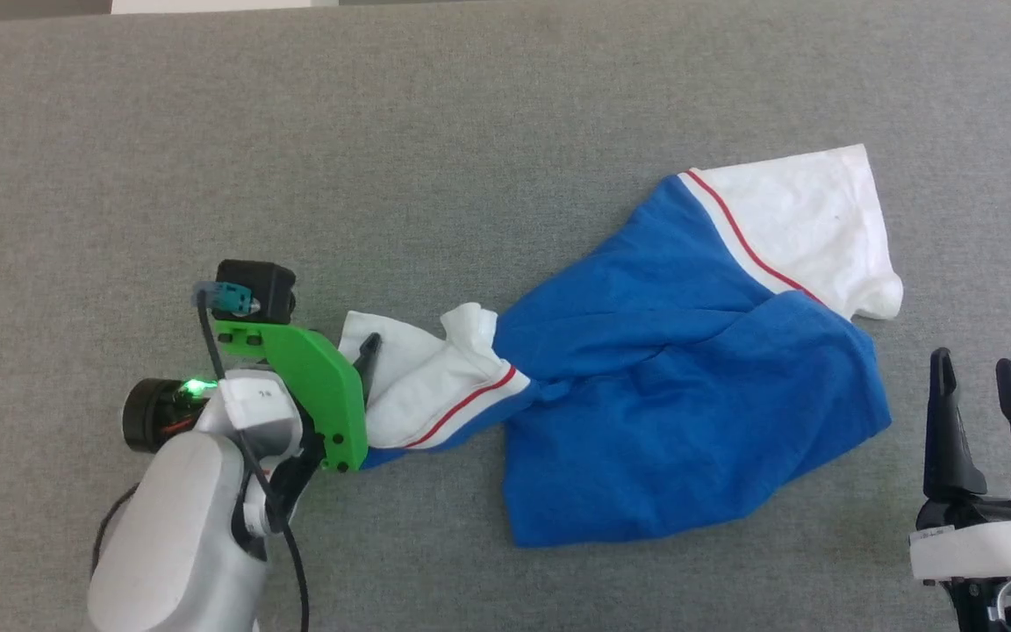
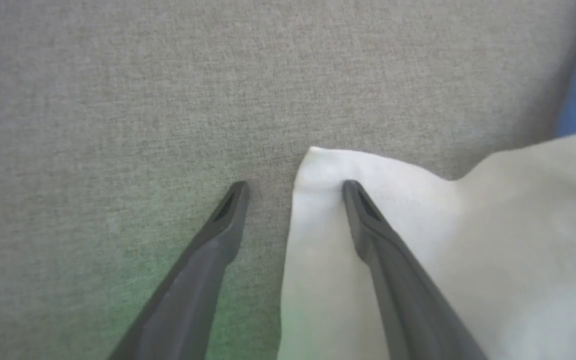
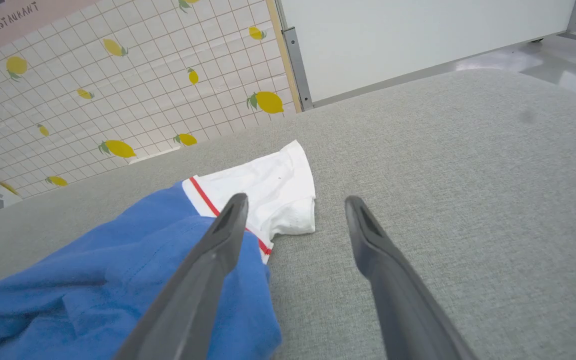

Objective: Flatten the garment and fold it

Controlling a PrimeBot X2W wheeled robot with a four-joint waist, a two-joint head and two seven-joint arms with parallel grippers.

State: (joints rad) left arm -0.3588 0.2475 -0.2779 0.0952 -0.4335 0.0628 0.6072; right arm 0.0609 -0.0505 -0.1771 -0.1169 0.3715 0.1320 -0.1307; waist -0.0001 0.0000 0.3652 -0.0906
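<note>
The garment (image 1: 663, 404) lies crumpled and twisted on the grey padded surface (image 1: 470, 132), its blue body bunched in the middle. One white sleeve with red trim (image 1: 804, 219) lies flat at the far right. The other white sleeve (image 1: 418, 386) is pulled out to the left. My left gripper (image 1: 356, 351) is open at that sleeve's corner. In the left wrist view its right finger (image 2: 368, 220) rests over the white sleeve (image 2: 468, 240), and its left finger is over bare surface. My right gripper (image 1: 972, 362) stands open at the lower right, apart from the garment (image 3: 133, 260), with nothing held.
In the right wrist view, a lemon-patterned tiled wall (image 3: 118, 75) and a white panel (image 3: 418, 35) stand beyond the surface's far edge. Bare grey surface lies all around the garment.
</note>
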